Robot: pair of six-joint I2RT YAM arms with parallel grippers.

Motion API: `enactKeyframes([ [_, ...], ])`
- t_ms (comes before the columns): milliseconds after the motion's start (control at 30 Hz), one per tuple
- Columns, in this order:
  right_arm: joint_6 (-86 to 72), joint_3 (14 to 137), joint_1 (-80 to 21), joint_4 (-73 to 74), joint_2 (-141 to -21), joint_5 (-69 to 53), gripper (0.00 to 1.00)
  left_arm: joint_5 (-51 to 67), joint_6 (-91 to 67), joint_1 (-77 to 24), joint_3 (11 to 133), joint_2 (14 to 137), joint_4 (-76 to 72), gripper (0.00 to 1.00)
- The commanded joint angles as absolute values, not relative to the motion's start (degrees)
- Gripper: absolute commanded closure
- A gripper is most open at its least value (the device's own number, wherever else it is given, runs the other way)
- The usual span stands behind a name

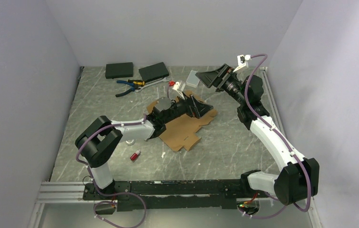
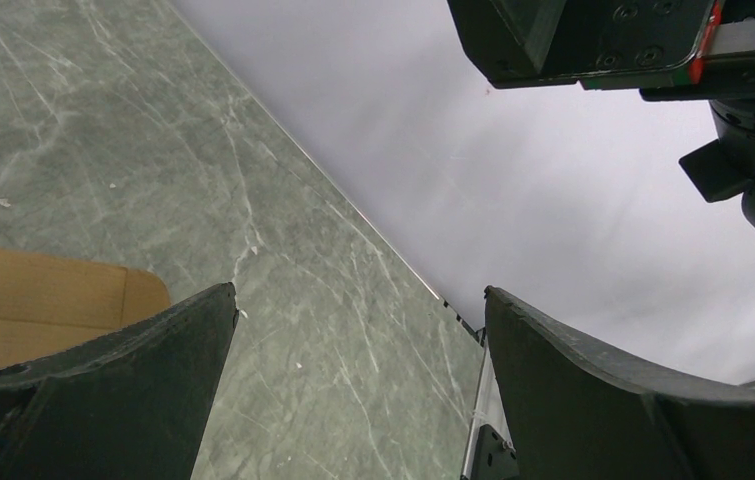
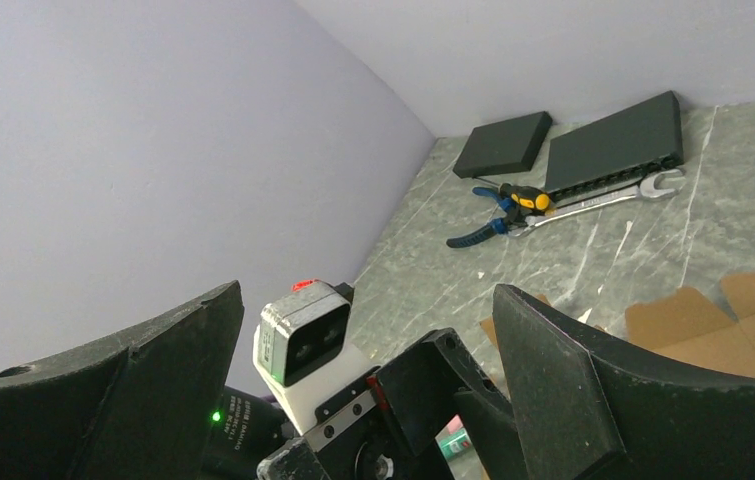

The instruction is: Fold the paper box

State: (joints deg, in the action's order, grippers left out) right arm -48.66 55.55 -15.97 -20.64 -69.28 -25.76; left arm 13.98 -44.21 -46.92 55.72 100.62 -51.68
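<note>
The paper box (image 1: pixel 184 128) is plain brown, with no print. The table (image 1: pixel 225 152) under it is grey-green stone veined with thin white streaks. Beyond the paper box lie a matt black box (image 1: pixel 119 70), a second black box (image 1: pixel 154 71), pliers (image 1: pixel 130 87) with blue handles, a yellow-and-black screwdriver, a silver wrench (image 3: pixel 598 204) and a milky white case (image 1: pixel 192 78). Nearer than the paper box sits a small red item (image 1: pixel 134 155).

My left arm (image 1: pixel 130 129) reaches forward and rightward, elbow bent, forearm running low. The left gripper (image 1: pixel 198 107) has its jaws spread wide, nothing between them. My right arm (image 1: pixel 272 135) stands tall, wrist turned leftward. The right gripper (image 1: pixel 209 77) is raised just beyond the left one, equally wide and empty.
</note>
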Motion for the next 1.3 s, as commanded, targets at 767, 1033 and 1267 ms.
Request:
enactKeyframes([
  [767,-44.4,61.8,-16.2,-18.7,-74.0,-34.3,0.00,13.5,-43.6,-47.6,57.1,101.5,-52.2,0.00],
  [1033,-9.5,79.2,-15.5,9.7,-70.8,-27.2,0.00,19.4,-42.8,-46.0,53.5,102.2,-48.1,0.00],
  [1267,1.4,70.6,-0.9,18.9,-65.4,-36.3,0.00,1.2,-31.4,-45.9,49.9,85.7,-15.0,0.00],
])
